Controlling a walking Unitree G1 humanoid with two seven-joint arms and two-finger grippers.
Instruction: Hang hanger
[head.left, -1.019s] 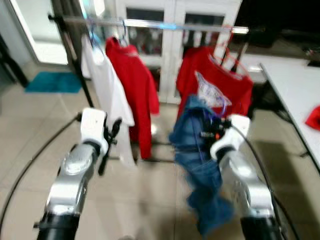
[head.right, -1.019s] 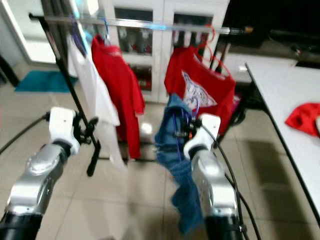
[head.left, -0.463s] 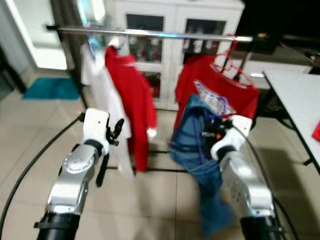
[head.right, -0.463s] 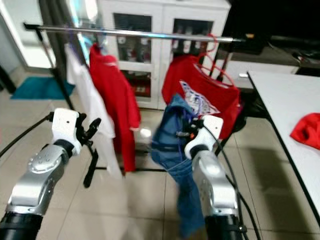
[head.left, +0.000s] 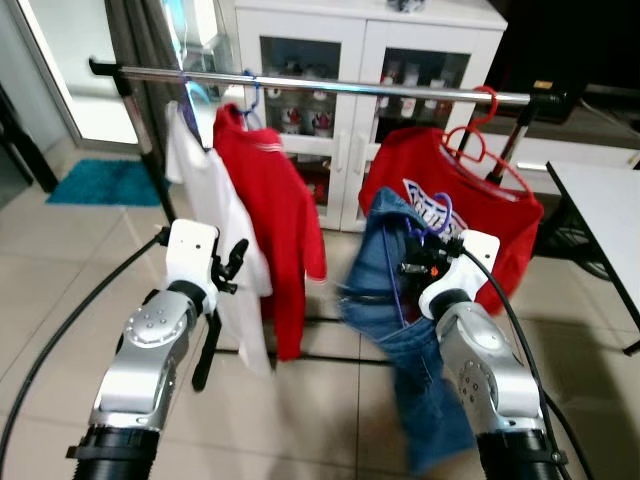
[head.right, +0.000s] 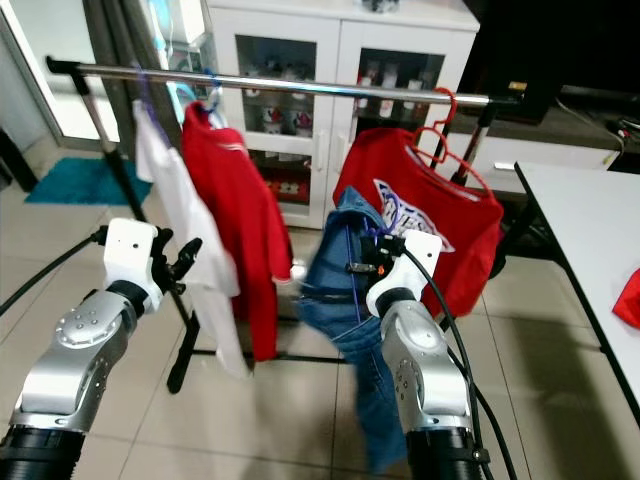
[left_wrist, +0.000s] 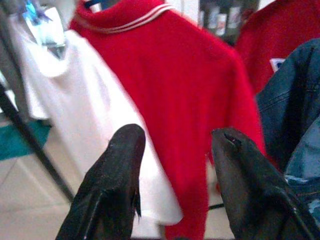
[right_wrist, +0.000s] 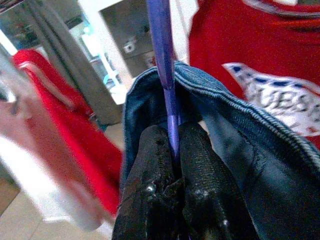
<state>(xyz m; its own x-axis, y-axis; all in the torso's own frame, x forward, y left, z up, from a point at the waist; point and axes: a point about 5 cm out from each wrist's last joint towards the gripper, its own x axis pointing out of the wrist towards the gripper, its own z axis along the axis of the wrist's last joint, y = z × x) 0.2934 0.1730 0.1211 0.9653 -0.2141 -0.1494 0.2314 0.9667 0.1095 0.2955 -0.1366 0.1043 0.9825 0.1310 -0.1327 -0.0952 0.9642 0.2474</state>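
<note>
My right gripper (right_wrist: 172, 150) is shut on the purple hanger (right_wrist: 162, 60) that carries blue jeans (head.left: 400, 300). The jeans hang below and in front of the silver clothes rail (head.left: 320, 85), between a red sweater (head.left: 275, 215) and a red printed shirt (head.left: 455, 205) on a red hanger (head.left: 480, 135). A white shirt (head.left: 215, 215) hangs at the rail's left end. My left gripper (left_wrist: 172, 150) is open, raised in front of the white shirt and red sweater, with nothing between its fingers.
A white glass-door cabinet (head.left: 350, 60) stands behind the rail. The rack's black upright (head.left: 145, 120) and foot are at left. A white table (head.right: 590, 230) with a red cloth (head.right: 630, 300) is at right. A teal mat (head.left: 95, 180) lies on the tiled floor.
The camera has tilted, so the rail sits lower and sharper in the picture. The jeans swing a little under my right gripper. Both arms hold about the same pose.
</note>
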